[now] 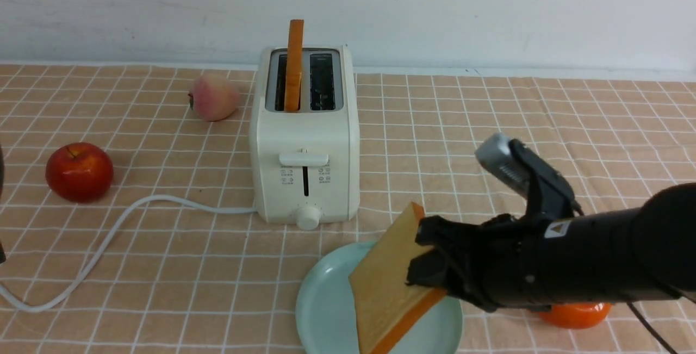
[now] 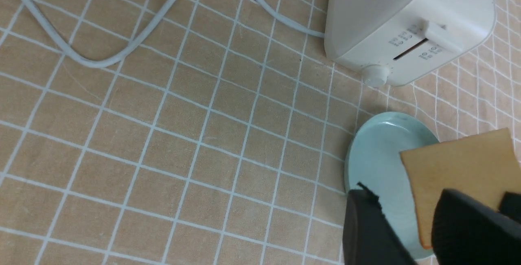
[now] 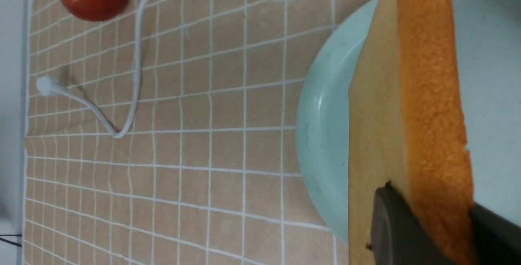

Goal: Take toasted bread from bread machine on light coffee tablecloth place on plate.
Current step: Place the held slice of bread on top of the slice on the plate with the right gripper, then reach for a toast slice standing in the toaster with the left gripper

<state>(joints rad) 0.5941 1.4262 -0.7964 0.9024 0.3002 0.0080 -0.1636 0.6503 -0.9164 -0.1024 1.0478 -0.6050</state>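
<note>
Nearest me hung the toast slice (image 1: 387,283), clenched by one edge in the right claw (image 1: 427,259). It was tilted steeply above the plate (image 1: 326,310), with its orange crust along the lower side. Whether its low corner touched the plate I could not tell, because that corner ran off the bottom of the front view.

Just behind the plate stood the bread machine (image 1: 304,174), with the second slice (image 1: 294,66) upright in its left slot. All of it sat on the tablecloth (image 1: 163,256) covering the table. The cord (image 1: 109,234) snaked away to the left, and a red apple (image 1: 79,172) and a peach (image 1: 213,97) lay well apart on that side. The left claw was out of view.

I judged the danger to lie in the release. The slice was close to upright, so letting go there could let it topple over the rim onto the cloth. It wanted laying flatter and lower first. The arm also passed close over an orange fruit (image 1: 576,313), which a low sweep might nudge.
</note>
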